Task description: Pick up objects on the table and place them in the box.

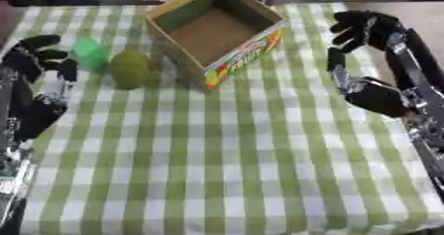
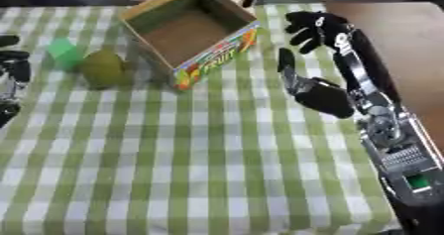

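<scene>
An open cardboard box [image 1: 217,30] with a colourful printed side stands at the back middle of the table; its inside looks bare. Left of it sits an olive-green pear-shaped object [image 1: 130,68], and a small bright green object [image 1: 89,53] lies just beyond that. My left hand [image 1: 39,55] hovers at the table's left edge, close to the bright green object, fingers relaxed and holding nothing. My right hand [image 2: 316,28] hangs to the right of the box, fingers spread and holding nothing.
A green-and-white checked cloth [image 1: 225,149] covers the table. The bare wooden tabletop [image 2: 399,35] shows past the cloth's right edge. My right forearm [image 2: 381,125] runs down the right side.
</scene>
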